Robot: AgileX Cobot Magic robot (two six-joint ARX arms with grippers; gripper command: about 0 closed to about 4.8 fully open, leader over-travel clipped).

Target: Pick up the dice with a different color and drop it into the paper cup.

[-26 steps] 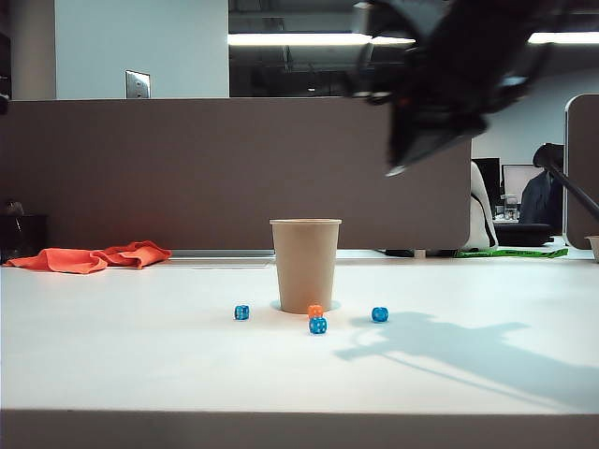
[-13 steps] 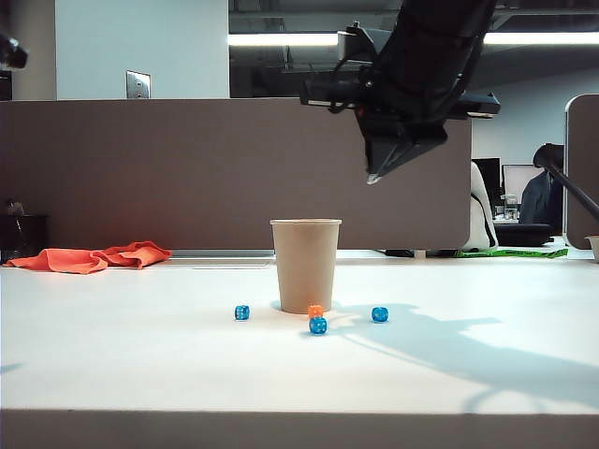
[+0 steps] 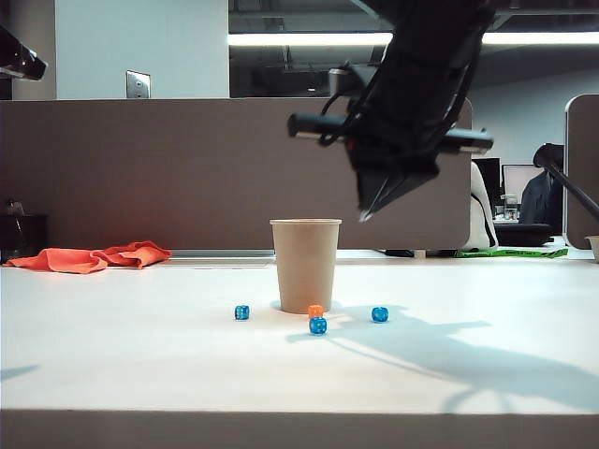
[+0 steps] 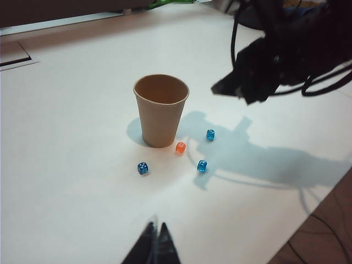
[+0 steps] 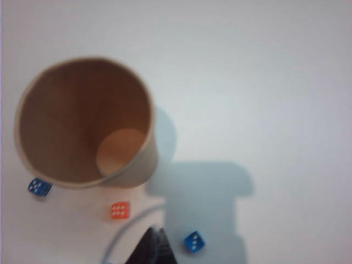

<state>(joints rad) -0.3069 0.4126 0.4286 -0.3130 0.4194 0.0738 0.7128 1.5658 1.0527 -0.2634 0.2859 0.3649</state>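
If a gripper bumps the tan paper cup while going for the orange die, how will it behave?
The tan paper cup looks empty and thin-walled, so probably light and prone to sliding. It stands tall on a narrower base, so a high knock might tip it. The small orange die lies close beside its base, so the shut right gripper has little margin.

White worktop (image 3: 140,365) carries an upright paper cup (image 3: 305,265). One orange die (image 3: 315,311) and three blue dice (image 3: 318,325) lie beside its base. An orange cloth (image 3: 91,256) lies at the far left edge

3 blue dice (image 4: 202,165), 1 orange die (image 4: 180,147), 1 cup (image 4: 160,111)
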